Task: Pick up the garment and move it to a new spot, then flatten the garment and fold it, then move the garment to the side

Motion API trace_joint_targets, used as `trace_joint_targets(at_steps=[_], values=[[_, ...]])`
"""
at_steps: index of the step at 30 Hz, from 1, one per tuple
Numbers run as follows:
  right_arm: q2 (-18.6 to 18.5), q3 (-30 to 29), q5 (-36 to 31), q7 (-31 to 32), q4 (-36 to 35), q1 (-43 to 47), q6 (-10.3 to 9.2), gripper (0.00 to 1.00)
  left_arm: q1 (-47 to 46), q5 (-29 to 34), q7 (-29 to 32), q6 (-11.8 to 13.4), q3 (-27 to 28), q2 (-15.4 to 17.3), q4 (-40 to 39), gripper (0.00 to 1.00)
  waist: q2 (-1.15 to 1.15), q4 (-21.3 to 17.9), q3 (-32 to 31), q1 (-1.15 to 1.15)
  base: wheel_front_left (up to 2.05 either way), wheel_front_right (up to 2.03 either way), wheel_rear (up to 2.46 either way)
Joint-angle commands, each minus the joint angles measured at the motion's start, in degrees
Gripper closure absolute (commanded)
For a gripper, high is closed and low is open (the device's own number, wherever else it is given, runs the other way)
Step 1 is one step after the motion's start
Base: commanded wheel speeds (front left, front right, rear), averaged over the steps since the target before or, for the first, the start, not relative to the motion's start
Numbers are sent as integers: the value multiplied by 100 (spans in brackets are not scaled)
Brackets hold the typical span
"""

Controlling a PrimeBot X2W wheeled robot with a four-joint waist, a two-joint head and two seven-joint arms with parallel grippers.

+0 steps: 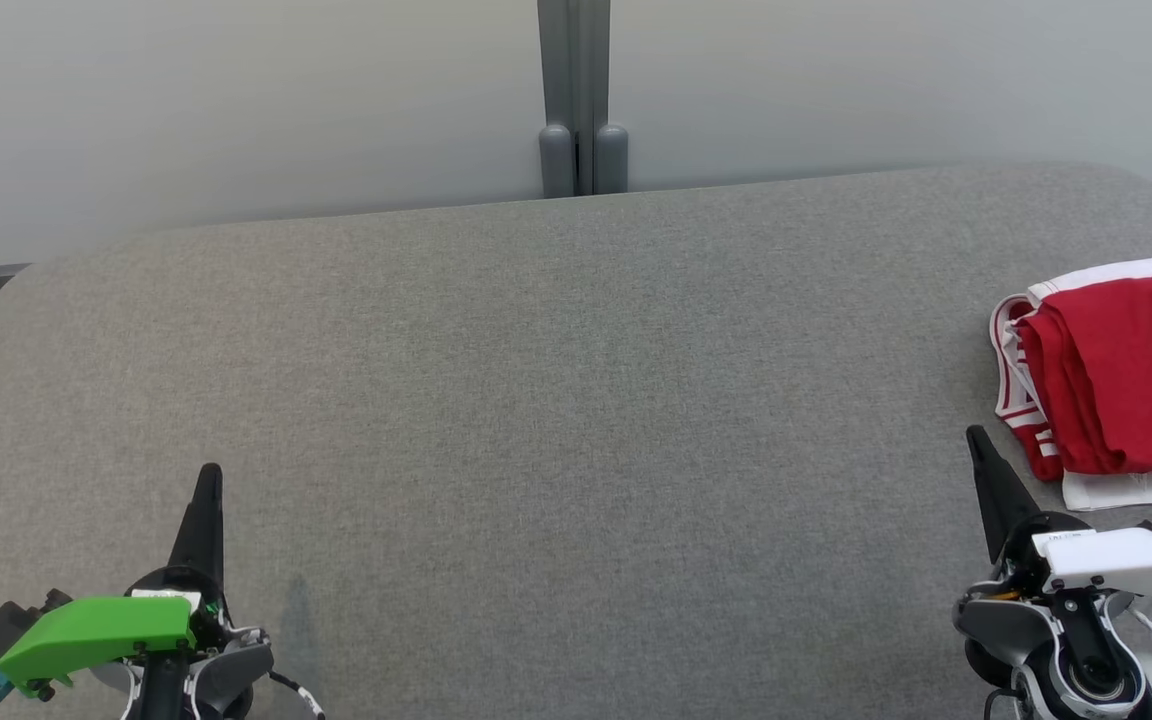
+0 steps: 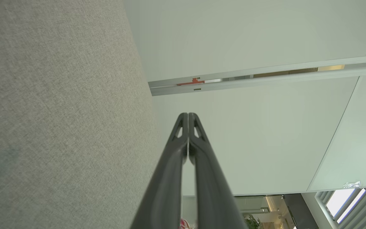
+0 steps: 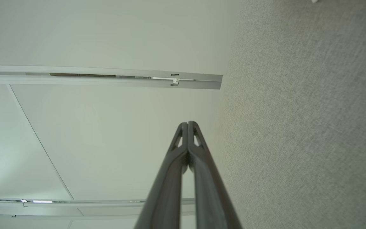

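The garment (image 1: 1121, 375) is red with white trim and lies folded at the right edge of the grey padded table (image 1: 556, 400). My right gripper (image 1: 978, 438) is shut and empty at the lower right, its tip just left of the garment's near corner and apart from it. At the lower left my left gripper (image 1: 210, 474) is shut too, with nothing in it. In the left wrist view the two fingers (image 2: 188, 115) meet at the tips beside the grey cloth. In the right wrist view the fingers (image 3: 188, 123) are pressed together as well.
A pale wall (image 1: 236, 100) runs behind the table, with a grey post (image 1: 576, 95) at its middle. The table's far corners are rounded, and the garment reaches the head view's right border.
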Motion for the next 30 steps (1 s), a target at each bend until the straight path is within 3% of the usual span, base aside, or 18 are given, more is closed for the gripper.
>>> trace_joint_targets(at_steps=[1,13,30], values=[[-25,-18,124,56,10,-83,4,100,-102,-108,45,-42,41,15,14,100,0,-2,0,0,0,0,0],[-25,-54,577,169,47,-81,4,100,-147,-477,171,-77,161,0,61,100,0,-21,-3,0,0,0,0],[-26,-53,576,168,46,-80,4,100,-139,-424,201,-77,190,-29,61,100,0,-22,-3,0,0,0,0]])
